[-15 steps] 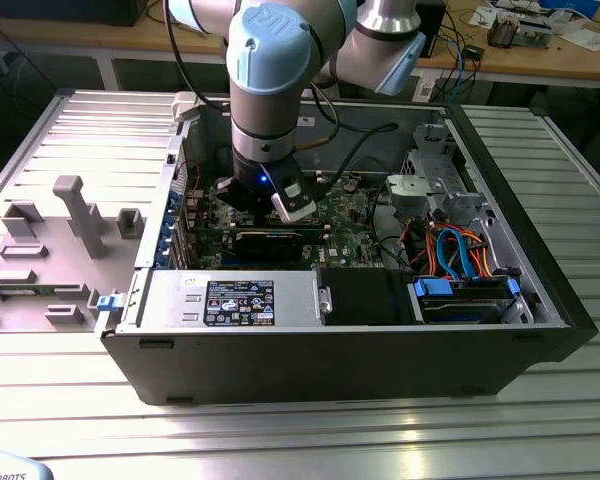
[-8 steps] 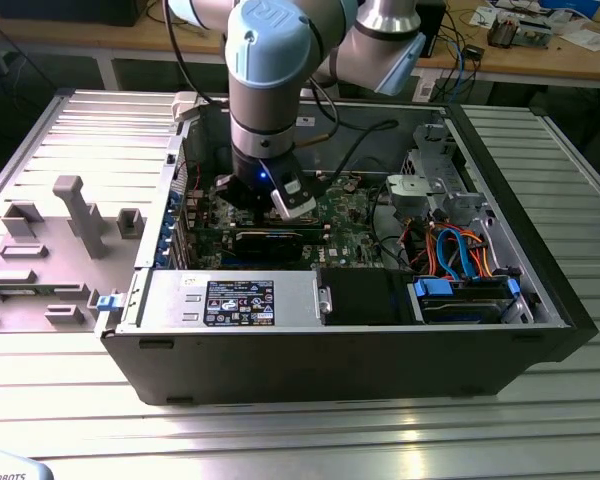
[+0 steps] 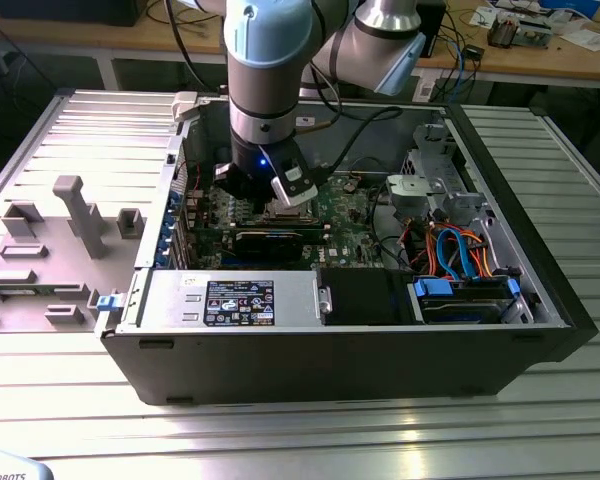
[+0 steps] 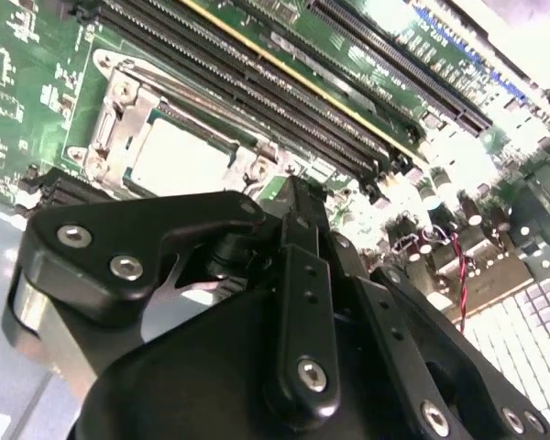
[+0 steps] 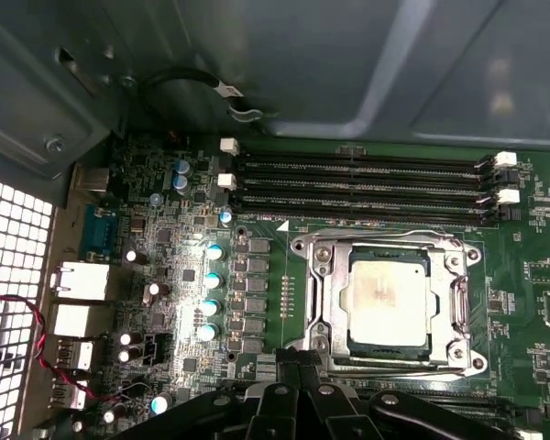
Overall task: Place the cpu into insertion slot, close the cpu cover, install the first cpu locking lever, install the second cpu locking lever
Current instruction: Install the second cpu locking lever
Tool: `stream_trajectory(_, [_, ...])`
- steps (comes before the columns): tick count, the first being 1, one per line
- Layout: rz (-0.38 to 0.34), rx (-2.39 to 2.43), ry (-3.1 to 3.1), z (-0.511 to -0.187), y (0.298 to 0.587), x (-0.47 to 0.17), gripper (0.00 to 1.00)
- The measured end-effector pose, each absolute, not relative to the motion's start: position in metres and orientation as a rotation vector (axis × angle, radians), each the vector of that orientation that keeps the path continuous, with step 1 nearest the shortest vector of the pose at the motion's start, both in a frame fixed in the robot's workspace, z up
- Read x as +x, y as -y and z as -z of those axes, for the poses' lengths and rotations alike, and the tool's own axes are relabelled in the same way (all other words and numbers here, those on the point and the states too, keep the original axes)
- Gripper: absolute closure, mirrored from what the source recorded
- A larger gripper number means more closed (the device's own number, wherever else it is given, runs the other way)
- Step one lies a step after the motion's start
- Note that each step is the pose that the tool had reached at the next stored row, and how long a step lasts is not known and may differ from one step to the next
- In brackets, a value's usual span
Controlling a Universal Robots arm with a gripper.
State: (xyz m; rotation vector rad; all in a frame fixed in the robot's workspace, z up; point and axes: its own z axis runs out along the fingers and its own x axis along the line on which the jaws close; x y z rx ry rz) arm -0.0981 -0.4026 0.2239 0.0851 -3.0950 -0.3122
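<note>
The cpu (image 5: 388, 296) is sitting in the insertion slot (image 5: 313, 266) under the closed cpu cover (image 5: 332, 302), and I am hovering my gripper (image 4: 293, 197) just beside it, jaws pinched narrow and empty, risking scraping the memory slots (image 5: 357, 188).

The arm (image 3: 265, 60) has pale blue joint caps, silver tube sections, a black wrist with a small blue light and black cables, and its end effector (image 4: 293, 197) is matte black linkage fastened with silver screws.
</note>
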Motion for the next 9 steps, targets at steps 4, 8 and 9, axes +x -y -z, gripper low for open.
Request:
stream_trajectory(4, [0.312,0.085,3.095,-0.224,0.4026,-0.0981,0.89])
stream_trajectory(8, [0.316,0.085,3.095,-0.224,0.4026,-0.0981,0.89])
stream_trajectory(9, [0.316,0.085,3.095,-0.224,0.4026,-0.0981,0.89])
